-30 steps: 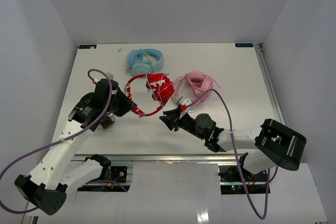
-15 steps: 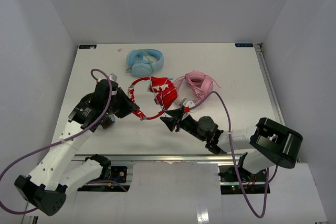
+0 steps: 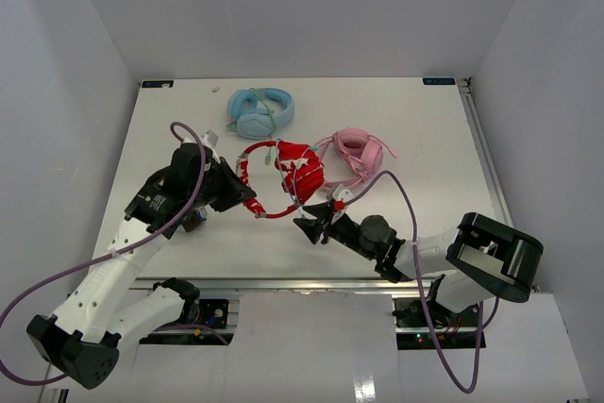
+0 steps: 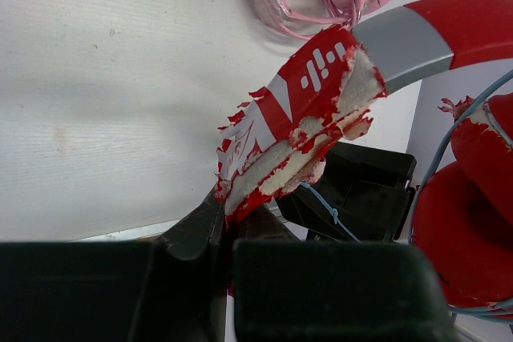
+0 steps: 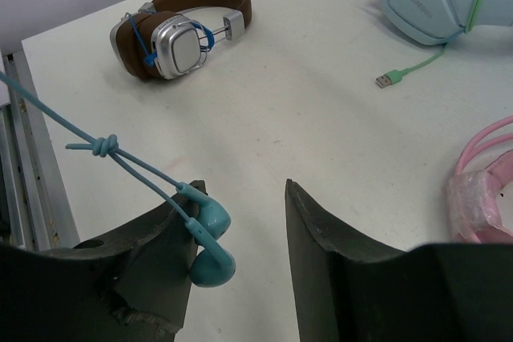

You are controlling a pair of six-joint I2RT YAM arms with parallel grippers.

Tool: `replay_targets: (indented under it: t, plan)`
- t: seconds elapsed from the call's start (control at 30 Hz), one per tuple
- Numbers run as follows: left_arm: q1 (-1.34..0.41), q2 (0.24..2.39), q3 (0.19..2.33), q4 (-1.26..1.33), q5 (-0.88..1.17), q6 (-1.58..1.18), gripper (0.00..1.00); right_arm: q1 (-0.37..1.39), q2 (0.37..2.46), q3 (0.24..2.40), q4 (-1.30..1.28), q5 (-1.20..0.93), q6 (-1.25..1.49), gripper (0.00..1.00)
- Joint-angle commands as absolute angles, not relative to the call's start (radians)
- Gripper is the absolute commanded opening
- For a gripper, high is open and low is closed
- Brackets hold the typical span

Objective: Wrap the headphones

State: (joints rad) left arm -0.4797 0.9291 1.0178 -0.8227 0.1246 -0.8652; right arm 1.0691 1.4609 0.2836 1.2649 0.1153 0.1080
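From where I stood, the red headphones (image 3: 300, 169) were held up in the air over the middle of the white table (image 3: 425, 129), a little toward the near edge, with the two arms reaching in from below. The left gripper (image 3: 243, 197) came at them from about 8 o'clock, its jaws pressed together on the padded middle part of the headband (image 4: 321, 78), right where the red covering was torn and pale foam showed through. From that clamp the band curved up and away to 2 o'clock, and the two round earcups (image 4: 469, 198) were bunched together at 3 o'clock of it, with a thin bluish cable (image 4: 321, 202) looping round them. The right gripper (image 3: 316, 226) was at about 5 o'clock of the earcups, just beside them, with its jaws spread and bare table visible between the fingers (image 5: 337, 246). A knotted teal length of the cable ran in from 10 o'clock, and its rounded end (image 5: 210, 238) rested against the inner face of one finger, not pinched. The pink headphones (image 3: 354, 153) lay at 3 o'clock of the red pair, and the light-blue headphones (image 3: 260, 112) at 11 o'clock, farther back. Through the right wrist camera I also saw brown headphones (image 5: 180, 34) with silver cups.
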Motion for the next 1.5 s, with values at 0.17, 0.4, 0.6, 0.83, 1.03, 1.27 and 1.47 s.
replay_targets:
  t: [0.17,0.4,0.6,0.83,1.03,1.27,1.47]
  plan:
    - [-0.476,0.909,1.021,-0.717,0.205,-0.817,0.00,1.071,1.436,0.264,1.373,0.127,0.056,0.30]
    - [-0.476,0.892,0.985,-0.565,0.426,-0.641,0.00,1.060,1.326,0.205,1.333,0.200,0.015,0.08]
    - [-0.476,0.963,1.016,-0.551,0.529,-0.533,0.00,1.060,1.180,0.173,1.233,0.245,-0.025,0.08]
    - [-0.476,1.062,1.069,-0.553,0.604,-0.358,0.00,1.060,1.030,0.155,1.074,0.267,-0.049,0.08]
    - [-0.476,1.179,1.136,-0.600,0.627,-0.123,0.00,1.060,0.895,0.151,0.909,0.175,-0.042,0.08]
    - [-0.477,1.308,1.139,-0.595,0.675,0.169,0.00,1.060,0.900,0.172,0.785,0.020,-0.008,0.08]
    - [-0.477,1.406,1.168,-0.582,0.668,0.314,0.00,1.060,0.951,0.189,0.741,0.049,0.009,0.08]
